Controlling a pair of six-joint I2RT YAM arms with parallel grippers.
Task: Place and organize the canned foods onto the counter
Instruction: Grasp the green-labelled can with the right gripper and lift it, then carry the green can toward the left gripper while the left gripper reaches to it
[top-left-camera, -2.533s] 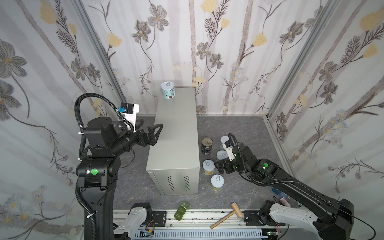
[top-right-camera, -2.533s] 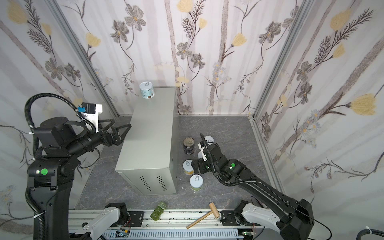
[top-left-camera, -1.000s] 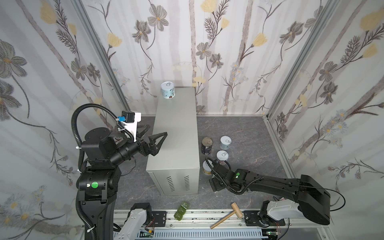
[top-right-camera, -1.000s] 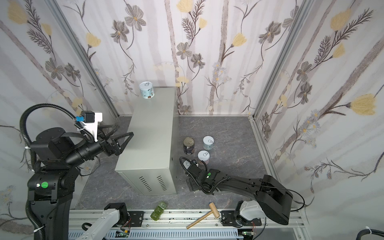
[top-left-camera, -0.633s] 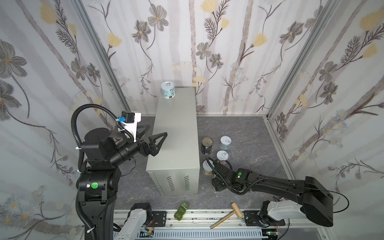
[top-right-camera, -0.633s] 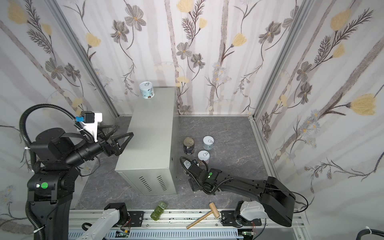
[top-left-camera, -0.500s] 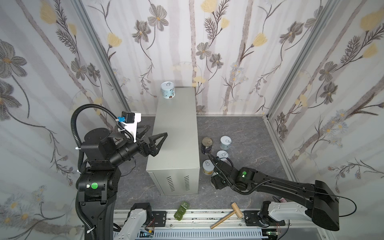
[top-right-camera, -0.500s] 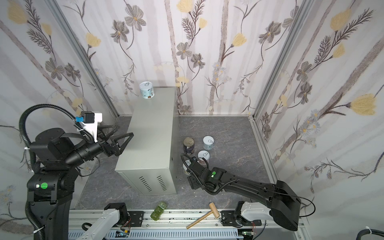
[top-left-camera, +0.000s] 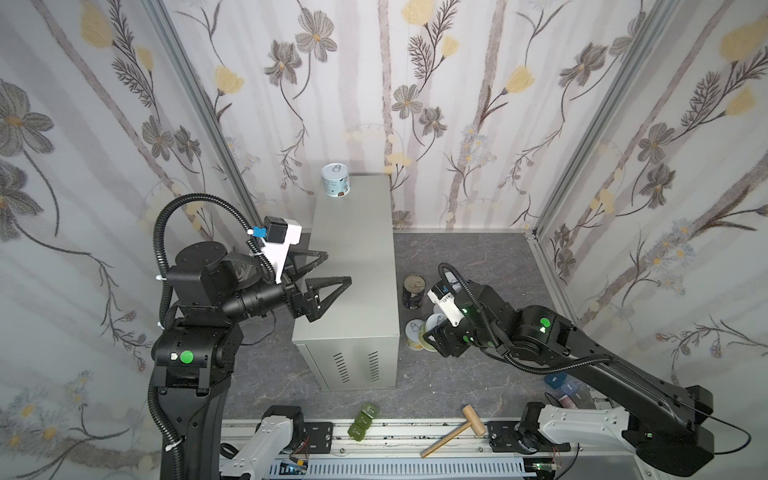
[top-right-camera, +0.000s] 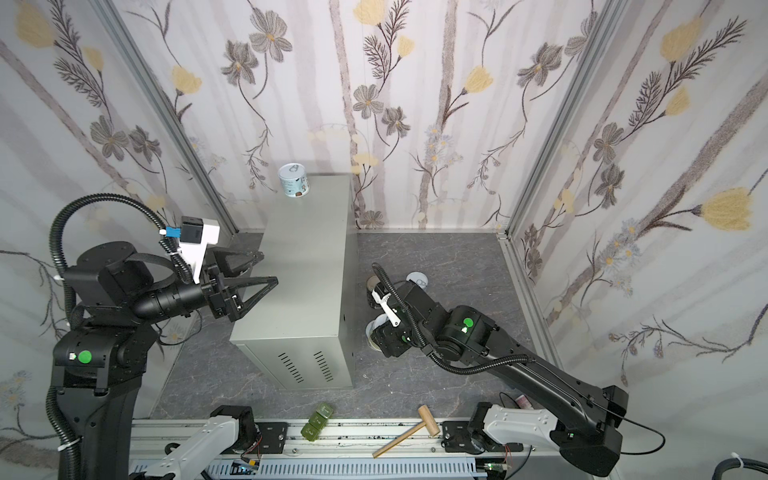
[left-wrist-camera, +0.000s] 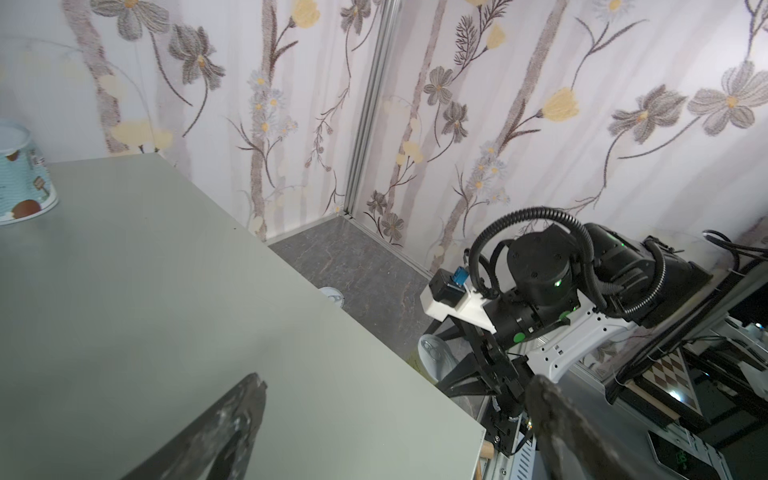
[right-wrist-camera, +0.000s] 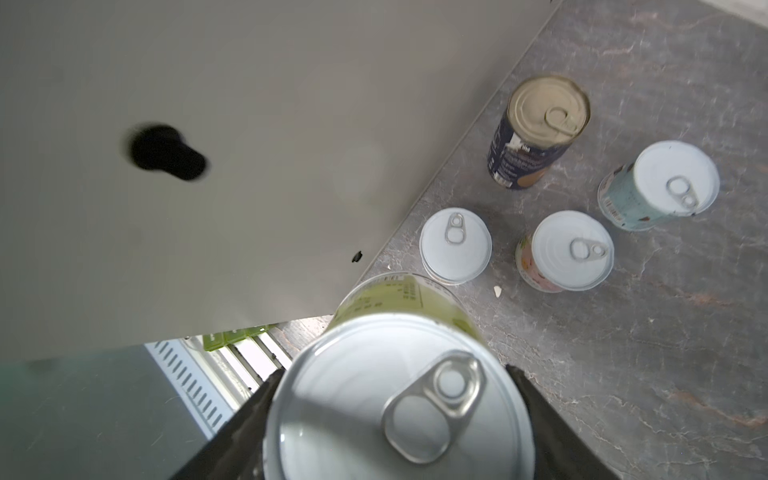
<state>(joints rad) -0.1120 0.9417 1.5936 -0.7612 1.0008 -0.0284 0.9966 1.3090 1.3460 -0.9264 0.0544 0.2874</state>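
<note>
Green can (right-wrist-camera: 399, 415): now clamped in R gripper (top-left-camera: 432, 337), well clear of floor (right-wrist-camera: 623, 332) beside counter (top-left-camera: 353, 257). 1 s ago the jaws were wider and reaching low for it. Pick looks complete; next req'd move is probably a lift to the counter top. L gripper (top-left-camera: 337, 267) unchanged: spread wide, empty, over counter's left edge. Status: blue can (top-left-camera: 336, 181) on counter's far corner, 4 on floor incl. navy can (right-wrist-camera: 536, 133).

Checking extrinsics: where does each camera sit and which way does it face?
Top views: high above the rail, looking down on counter, left arm, right arm.
Left wrist: over the counter, facing the right arm; left fingers show.
Right wrist: looking down on green can gripped by right fingers, four floor cans beyond.
Shared: counter-top can, in top views and left wrist.
</note>
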